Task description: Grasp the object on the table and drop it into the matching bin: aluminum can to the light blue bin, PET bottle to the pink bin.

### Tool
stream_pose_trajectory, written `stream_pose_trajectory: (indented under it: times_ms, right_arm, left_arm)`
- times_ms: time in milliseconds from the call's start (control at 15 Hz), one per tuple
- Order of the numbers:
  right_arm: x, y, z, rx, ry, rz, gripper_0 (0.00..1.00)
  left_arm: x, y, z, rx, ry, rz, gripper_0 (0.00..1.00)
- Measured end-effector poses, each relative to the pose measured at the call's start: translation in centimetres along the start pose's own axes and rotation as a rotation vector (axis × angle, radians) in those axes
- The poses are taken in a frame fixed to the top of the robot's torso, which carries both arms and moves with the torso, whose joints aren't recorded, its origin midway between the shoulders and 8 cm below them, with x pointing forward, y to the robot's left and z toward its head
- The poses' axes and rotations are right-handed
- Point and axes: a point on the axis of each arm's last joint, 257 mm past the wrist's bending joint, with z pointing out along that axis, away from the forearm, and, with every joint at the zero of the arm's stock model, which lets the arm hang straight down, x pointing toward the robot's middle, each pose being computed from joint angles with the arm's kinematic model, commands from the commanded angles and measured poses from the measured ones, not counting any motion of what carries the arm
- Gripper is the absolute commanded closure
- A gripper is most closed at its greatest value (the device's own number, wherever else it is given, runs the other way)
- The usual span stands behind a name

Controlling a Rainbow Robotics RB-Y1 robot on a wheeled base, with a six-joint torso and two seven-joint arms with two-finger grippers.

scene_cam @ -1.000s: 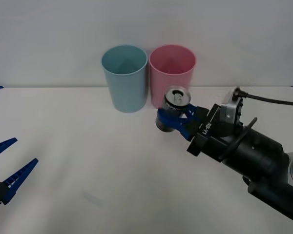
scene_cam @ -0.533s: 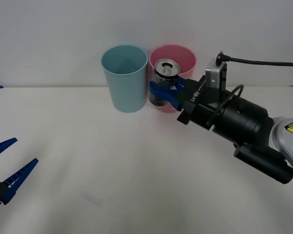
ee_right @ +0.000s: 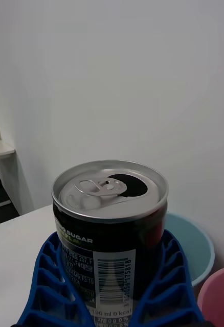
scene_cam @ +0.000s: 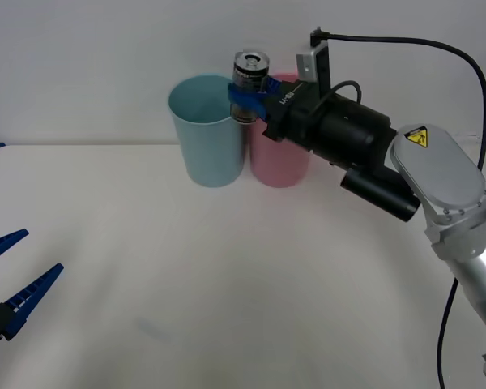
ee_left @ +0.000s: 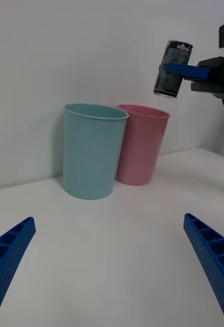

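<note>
We see the white tabletop [scene_cam: 227, 284] lying bare across its near and middle stretch, with broad open room between the two arms; the light blue bin [scene_cam: 207, 130] and the pink bin [scene_cam: 283, 154] stand side by side, just beside each other, at the far edge against the pale wall.

The aluminum can [scene_cam: 249, 77] hangs in the air above the bins' rims, over the seam where the two meet and close to the light blue bin's right rim. A second ago it was held well above the tabletop, out in front of the pink bin; half a second ago it was closer to the pink bin's mouth. It has since drifted back toward the wall and left at nearly the same height, while both bins have kept their places.

We find the right pincer [scene_cam: 245, 96] pinching the can upright around its middle, blue ribbed fingers [ee_right: 165, 276] pressed on either side, the pull-tab top facing up. The right arm reaches in from the right, stretched far and leftward, its black wrist passing over the pink bin.

The left pincer [scene_cam: 16, 279] waits at the near left edge, well above the tabletop, fingers spread wide and holding nothing, where it was a second ago.
</note>
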Motion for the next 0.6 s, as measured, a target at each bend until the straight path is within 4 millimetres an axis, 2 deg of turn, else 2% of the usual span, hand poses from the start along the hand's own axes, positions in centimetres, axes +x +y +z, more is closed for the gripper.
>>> stream_pose_trajectory:
  times_ms: [200, 600]
  right_arm:
    - [-0.5, -1.8, 3.0, 0.036, 0.002, 0.012, 1.0]
    - [0.1, -3.0, 8.1, 0.102, 0.02, 0.037, 1.0]
  left_arm:
    - [0.0, 0.0, 0.0, 0.0, 0.0, 0.0, 0.0]
    - [0.0, 0.0, 0.0, 0.0, 0.0, 0.0, 0.0]
